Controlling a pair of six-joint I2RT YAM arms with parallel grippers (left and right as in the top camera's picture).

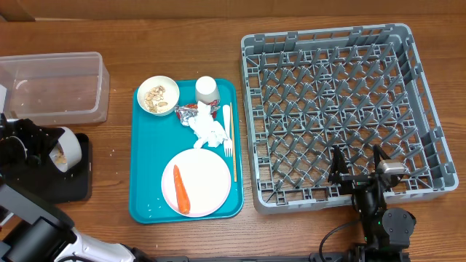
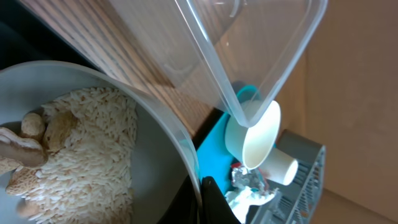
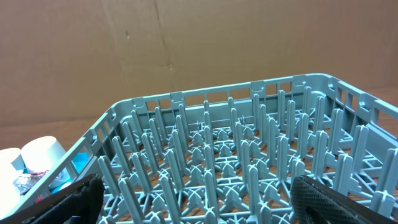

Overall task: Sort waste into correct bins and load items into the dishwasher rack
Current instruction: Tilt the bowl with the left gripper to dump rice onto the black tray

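White bowl [image 1: 67, 149] w/ rice-like grains + nut scraps [image 2: 81, 149] clamped at rim in L jaws, tipped steeply over black tray [image 1: 73, 182], mouth turned up-left toward the arm. Clear tub [image 1: 51, 87] just behind, few specks inside. Teal tray [image 1: 145, 196] on surface [image 1: 116, 44] carried 2nd bowl [image 1: 158, 95] w/ nuts, cup [image 1: 207, 89], wrapper [image 1: 191, 110], napkin [image 1: 210, 132], fork [image 1: 227, 131] + stick [image 1: 234, 149] lying front-to-back, white plate [image 1: 207, 178] w/ carrot [image 1: 180, 189], same long axis. Rack [image 1: 342, 109] at right; R jaws spread wide, gripping nothing, over its near wall.
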